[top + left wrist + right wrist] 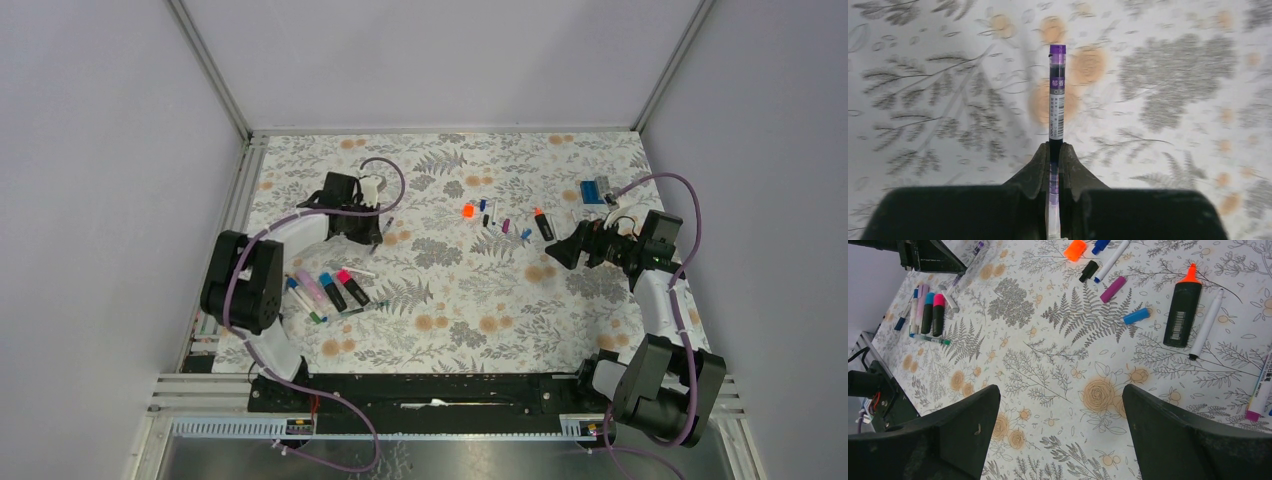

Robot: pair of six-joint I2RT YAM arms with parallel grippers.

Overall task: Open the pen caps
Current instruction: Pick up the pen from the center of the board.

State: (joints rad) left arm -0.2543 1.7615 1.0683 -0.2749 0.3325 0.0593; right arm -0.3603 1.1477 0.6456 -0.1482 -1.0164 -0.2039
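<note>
Left gripper (1055, 155) clamped on purple-capped pen (1056, 95); right gripper (1060, 432) wide.

Loose orange cap (1075, 250), black cap (1088, 271), magenta cap (1112, 289), blue cap (1136, 316), lying clustered

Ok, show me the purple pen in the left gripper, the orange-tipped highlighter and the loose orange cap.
purple pen (1057, 100), left wrist view, on its labelled barrel.
orange-tipped highlighter (1180, 310), right wrist view, on its black body.
loose orange cap (1075, 250), right wrist view, on its middle.

Glossy plastic pen (1057, 100), matt jaws
</note>
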